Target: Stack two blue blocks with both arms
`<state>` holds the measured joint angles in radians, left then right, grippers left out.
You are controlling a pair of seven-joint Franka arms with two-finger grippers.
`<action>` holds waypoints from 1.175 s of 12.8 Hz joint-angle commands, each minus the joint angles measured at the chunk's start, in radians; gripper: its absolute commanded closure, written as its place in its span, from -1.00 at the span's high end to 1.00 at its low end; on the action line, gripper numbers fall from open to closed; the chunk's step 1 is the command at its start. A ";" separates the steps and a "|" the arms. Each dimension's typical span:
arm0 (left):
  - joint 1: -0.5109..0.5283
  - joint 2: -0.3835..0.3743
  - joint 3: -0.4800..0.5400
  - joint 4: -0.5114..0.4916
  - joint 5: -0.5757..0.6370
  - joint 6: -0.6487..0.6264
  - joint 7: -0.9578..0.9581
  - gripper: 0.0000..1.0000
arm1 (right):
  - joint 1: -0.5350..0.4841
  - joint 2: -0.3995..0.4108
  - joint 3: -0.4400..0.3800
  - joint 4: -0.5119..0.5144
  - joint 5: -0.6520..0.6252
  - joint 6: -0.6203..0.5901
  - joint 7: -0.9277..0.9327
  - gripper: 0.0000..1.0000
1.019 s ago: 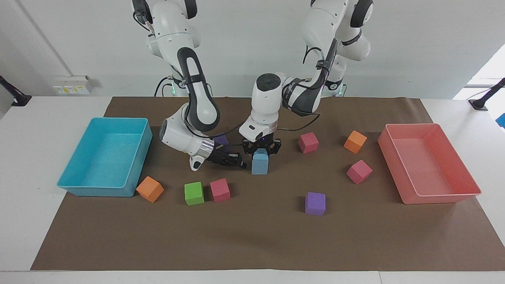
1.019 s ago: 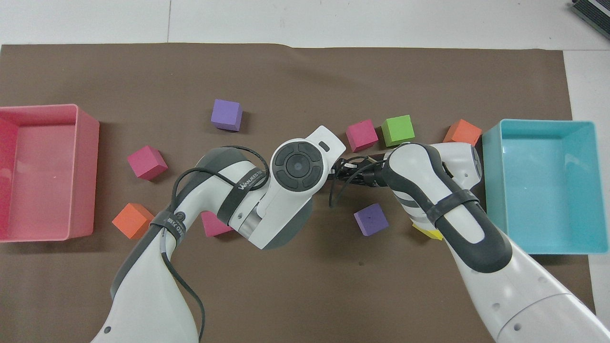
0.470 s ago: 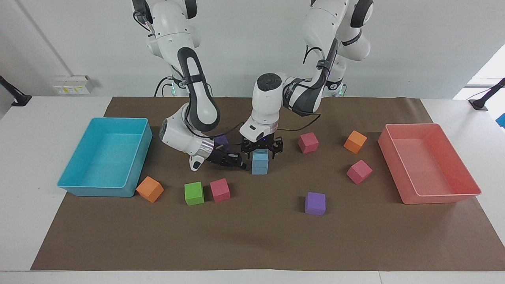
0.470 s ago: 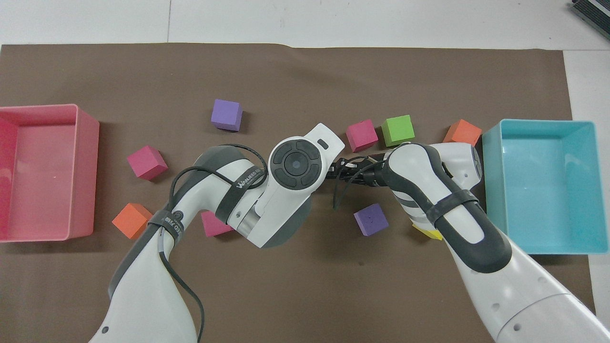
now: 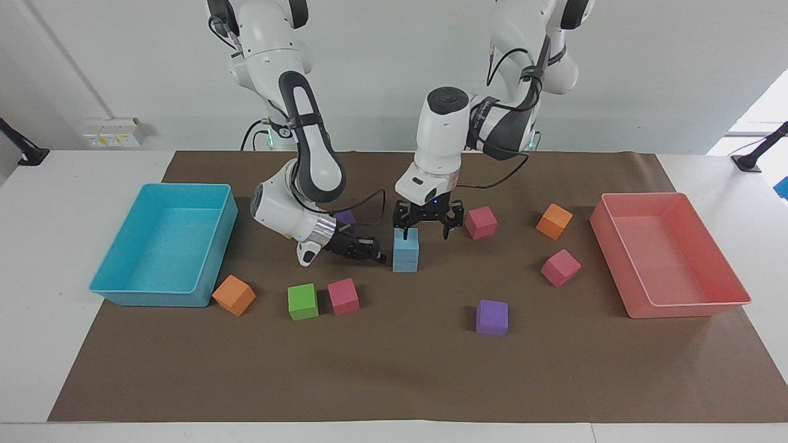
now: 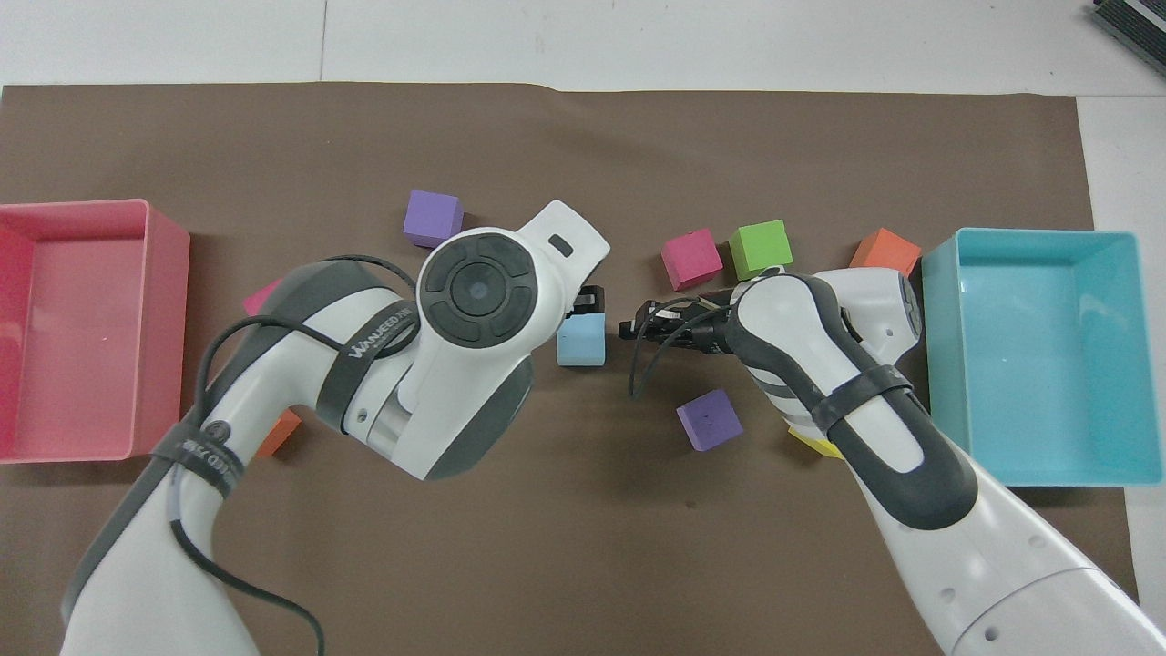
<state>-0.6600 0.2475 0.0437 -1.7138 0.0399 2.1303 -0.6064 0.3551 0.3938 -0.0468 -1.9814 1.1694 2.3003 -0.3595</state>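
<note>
Where brown paper [image 5: 394, 369] covers the white table [image 5: 55, 203], left claw [image 5: 428, 229] spread, right claw [image 5: 369, 253] pressed together.

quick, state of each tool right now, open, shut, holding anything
left tool: open, empty, just above the blue blocks, which stand stacked.
right tool: shut, empty, low beside the stack, toward the right arm's end of the table.
</note>
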 commanded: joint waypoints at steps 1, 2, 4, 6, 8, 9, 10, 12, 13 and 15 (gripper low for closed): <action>0.095 -0.176 -0.008 -0.189 0.020 -0.004 0.126 1.00 | -0.015 -0.033 0.001 0.001 -0.153 0.015 0.002 -1.00; 0.138 -0.219 -0.008 -0.229 0.020 -0.009 0.201 1.00 | -0.016 -0.041 -0.004 0.004 -0.233 0.013 0.005 -0.89; 0.204 -0.252 -0.008 -0.245 0.014 -0.058 0.296 1.00 | -0.024 -0.064 -0.016 0.004 -0.356 0.013 0.005 0.73; 0.269 -0.273 -0.008 -0.239 0.006 -0.098 0.408 1.00 | -0.065 -0.105 -0.019 0.004 -0.489 -0.002 0.005 1.00; 0.337 -0.293 -0.004 -0.202 -0.047 -0.166 0.529 1.00 | -0.114 -0.147 -0.021 0.012 -0.609 -0.068 0.005 1.00; 0.365 -0.294 -0.002 -0.160 -0.066 -0.212 0.580 1.00 | -0.145 -0.162 -0.021 0.029 -0.670 -0.120 0.005 1.00; 0.396 -0.287 -0.002 -0.115 -0.072 -0.254 0.620 1.00 | -0.180 -0.176 -0.021 0.058 -0.736 -0.187 0.005 1.00; 0.430 -0.281 -0.001 -0.003 -0.072 -0.334 0.649 1.00 | -0.221 -0.193 -0.021 0.133 -0.877 -0.330 0.007 1.00; 0.454 -0.277 -0.001 0.040 -0.074 -0.366 0.672 1.00 | -0.231 -0.194 -0.021 0.166 -0.940 -0.385 0.005 1.00; 0.494 -0.258 -0.001 0.130 -0.074 -0.442 0.732 1.00 | -0.252 -0.220 -0.022 0.199 -1.019 -0.455 0.005 1.00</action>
<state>-0.2087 -0.0409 0.0527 -1.6786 -0.0189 1.7685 0.0701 0.1232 0.1863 -0.0796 -1.8156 0.2153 1.9000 -0.3590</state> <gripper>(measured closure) 0.000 0.000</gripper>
